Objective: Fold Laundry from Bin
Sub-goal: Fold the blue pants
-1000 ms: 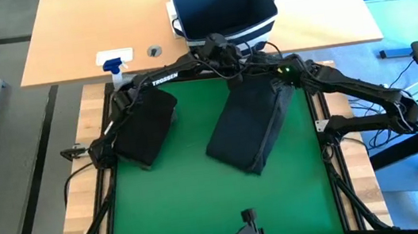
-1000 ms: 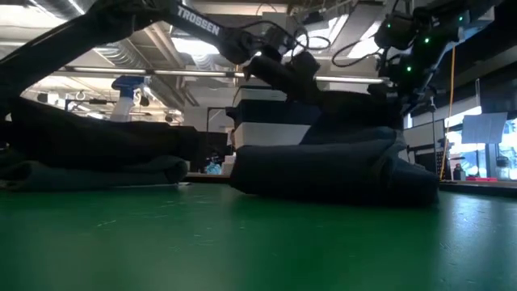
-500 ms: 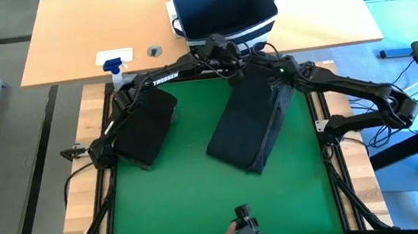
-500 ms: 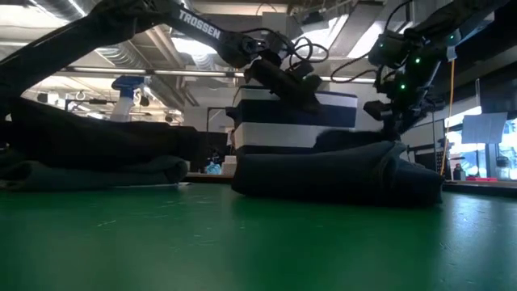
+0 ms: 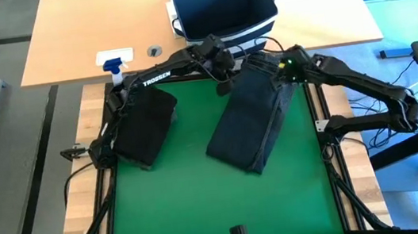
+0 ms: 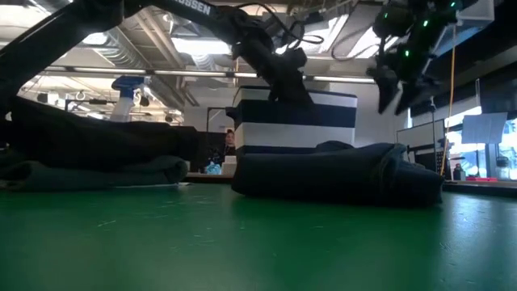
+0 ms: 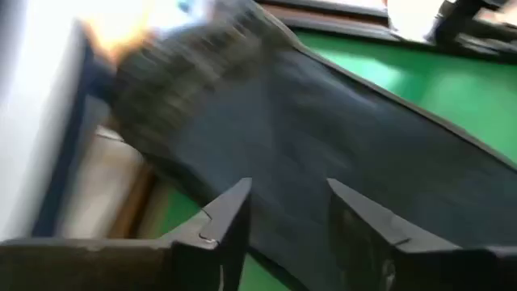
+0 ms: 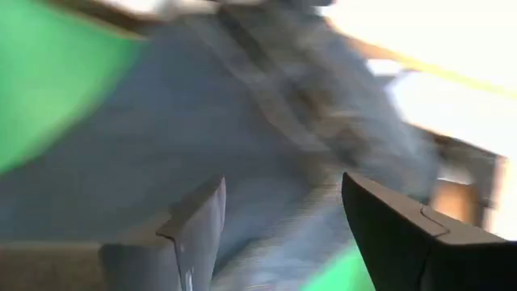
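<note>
At the left of the high view we see a dark folded garment lying on the green mat, close to the mat's left edge. In the low view it shows as a low dark heap at the left of the frame.

Moving right, above it at upper left sits a spray bottle in front of the pale wooden table, with a small round disc just beside it.

Toward the middle, the left gripper hangs over the top edge of the mat, above the upper end of a second dark folded garment that lies slanted across the centre-right of the mat. In the left wrist view we see its fingers spread apart with nothing between them, the dark cloth lying beyond them. In the low view this gripper is raised clear of the garment.

Above centre, the navy bin with white stripes stands on the wooden table, just past the mat's top edge.

Further right, the right gripper hovers over the same garment's upper right corner. Its fingers stand wide apart, empty, with blurred cloth beyond. In the low view it sits well above the cloth.
</note>
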You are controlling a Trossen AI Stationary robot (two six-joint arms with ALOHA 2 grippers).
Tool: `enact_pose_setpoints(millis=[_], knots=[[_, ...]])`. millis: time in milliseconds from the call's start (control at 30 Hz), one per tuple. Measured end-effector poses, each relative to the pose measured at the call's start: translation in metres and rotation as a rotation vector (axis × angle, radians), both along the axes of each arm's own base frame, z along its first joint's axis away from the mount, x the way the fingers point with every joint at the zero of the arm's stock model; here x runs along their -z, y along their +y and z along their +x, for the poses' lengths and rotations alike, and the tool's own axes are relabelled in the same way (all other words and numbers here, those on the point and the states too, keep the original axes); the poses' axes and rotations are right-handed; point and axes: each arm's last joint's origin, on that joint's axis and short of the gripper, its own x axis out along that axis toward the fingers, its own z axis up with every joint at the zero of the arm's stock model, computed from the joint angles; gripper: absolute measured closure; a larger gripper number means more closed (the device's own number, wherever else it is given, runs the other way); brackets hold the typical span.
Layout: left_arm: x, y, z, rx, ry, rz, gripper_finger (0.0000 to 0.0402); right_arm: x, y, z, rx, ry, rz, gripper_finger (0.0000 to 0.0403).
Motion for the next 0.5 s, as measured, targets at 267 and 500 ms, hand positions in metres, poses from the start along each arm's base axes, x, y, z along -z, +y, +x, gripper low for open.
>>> enact_pose_setpoints(millis=[267,500], knots=[[0.032,-0.034,-0.004,0.192,0.204,-0.171,0.0255,0.016,0.044,0.036,-0.363,-0.254,0.076,0.0159],[0.083,-0.068,-0.005,0.232,0.353,-0.274,0.0255,0.07,0.092,0.058,-0.484,-0.29,0.171,0.0159]])
